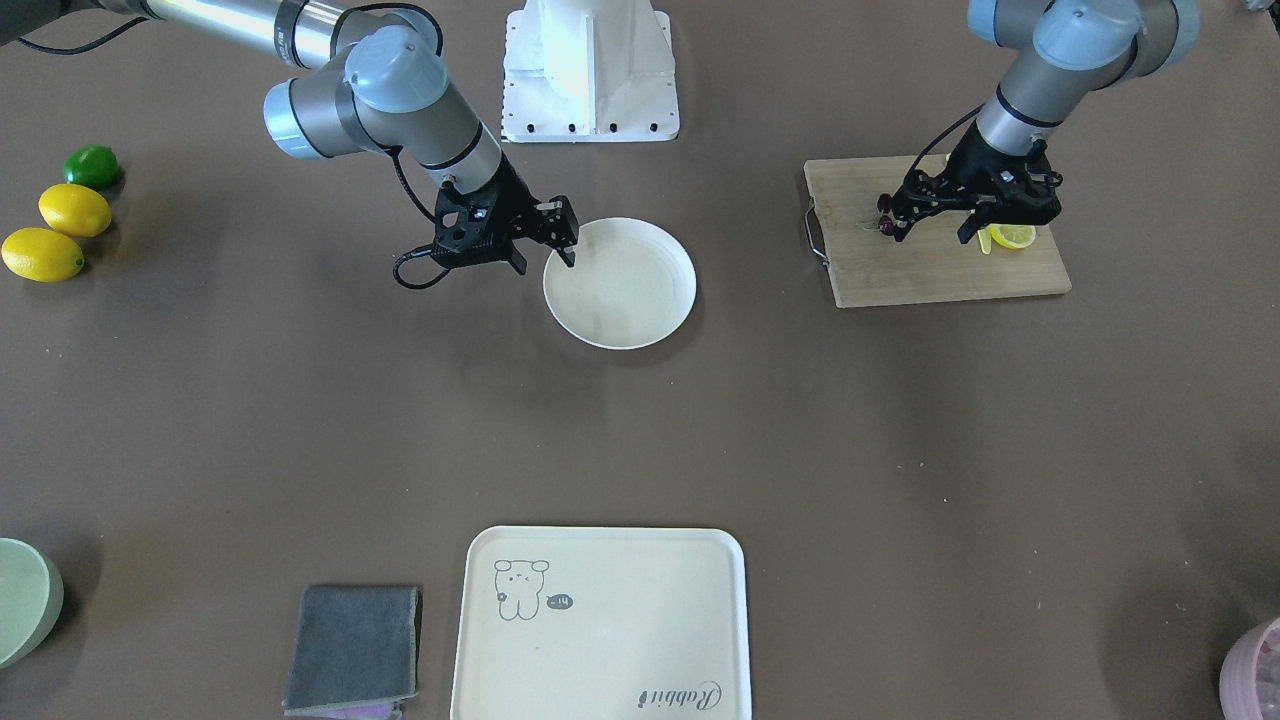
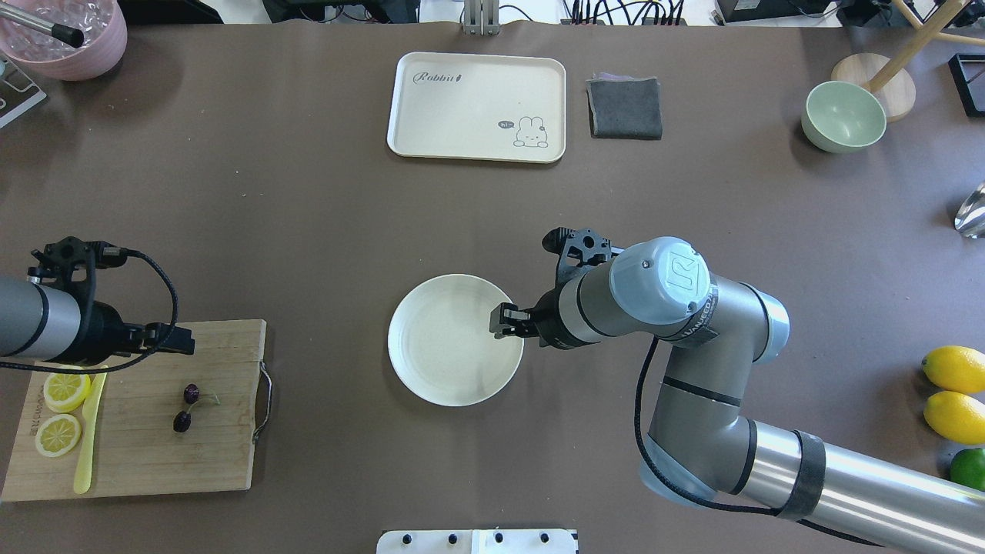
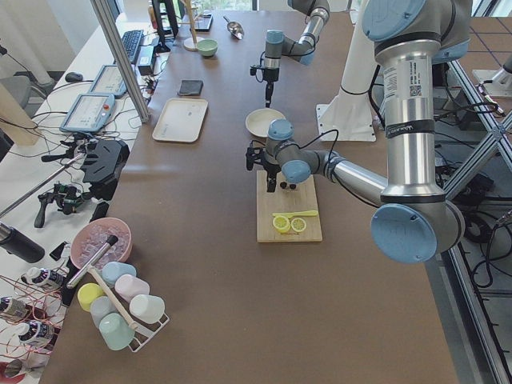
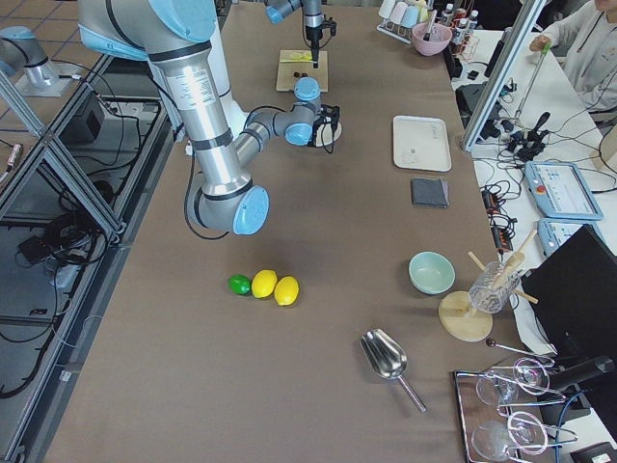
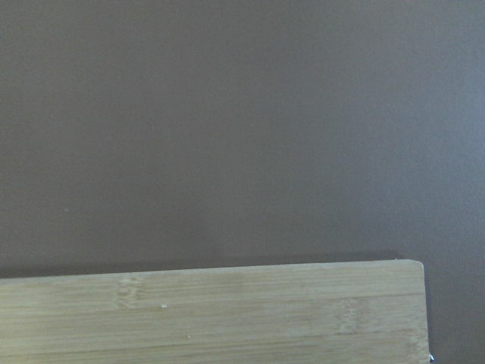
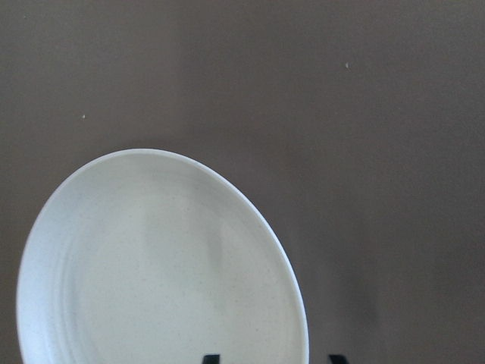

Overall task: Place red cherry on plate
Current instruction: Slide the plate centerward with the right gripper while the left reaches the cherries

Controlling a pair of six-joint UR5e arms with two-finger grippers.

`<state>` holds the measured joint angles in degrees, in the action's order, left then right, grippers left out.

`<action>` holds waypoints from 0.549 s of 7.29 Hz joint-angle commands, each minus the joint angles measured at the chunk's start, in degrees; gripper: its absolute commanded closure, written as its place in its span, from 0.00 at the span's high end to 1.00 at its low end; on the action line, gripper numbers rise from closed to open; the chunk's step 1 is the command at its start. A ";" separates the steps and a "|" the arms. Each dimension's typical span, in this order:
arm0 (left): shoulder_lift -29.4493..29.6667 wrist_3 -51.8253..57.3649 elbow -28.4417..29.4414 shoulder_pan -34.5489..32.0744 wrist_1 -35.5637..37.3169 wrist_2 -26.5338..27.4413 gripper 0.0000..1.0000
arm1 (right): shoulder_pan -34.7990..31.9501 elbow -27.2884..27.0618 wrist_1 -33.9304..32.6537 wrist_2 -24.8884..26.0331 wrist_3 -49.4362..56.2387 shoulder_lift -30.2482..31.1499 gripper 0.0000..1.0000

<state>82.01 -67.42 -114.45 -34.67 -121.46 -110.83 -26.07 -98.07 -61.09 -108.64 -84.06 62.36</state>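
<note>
The red cherry (image 2: 186, 408), two tiny dark fruits on green stems, lies on the bamboo cutting board (image 2: 146, 454), also seen in the front view as the red cherry (image 1: 886, 216). My left gripper (image 1: 938, 230) hovers open over the board; one fingertip is close beside the cherry, and nothing is held. The round cream plate (image 2: 446, 354) sits empty mid-table. At its rim my right gripper (image 1: 545, 260) stands open and empty. In the right wrist view one fingertip is over the plate (image 6: 151, 273) and the other over bare table.
Two lemon slices (image 2: 61, 412) and a yellow knife (image 2: 86, 438) share the board. A printed tray (image 2: 477, 108), grey cloth (image 2: 625, 108) and green bowl (image 2: 843, 117) lie at the far side. Lemons (image 2: 954, 385) and a lime (image 2: 969, 468) sit at the right edge, and a pink bowl (image 2: 69, 35) sits far left.
</note>
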 commanded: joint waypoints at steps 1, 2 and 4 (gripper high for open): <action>-0.53 -0.78 -0.51 5.39 0.00 2.11 0.88 | -2.49 -1.16 -0.17 -1.74 0.04 0.57 1.00; -0.97 -0.78 -0.43 7.06 0.17 2.11 0.84 | -2.85 -1.07 -0.17 -1.75 0.04 0.57 1.00; -1.15 -0.69 -0.43 7.52 0.18 2.20 0.59 | -3.55 -1.07 0.09 -1.84 0.13 1.27 1.00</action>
<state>80.98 -68.17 -114.91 -27.65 -121.31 -108.70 -29.13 -99.12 -61.20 -110.36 -84.00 63.12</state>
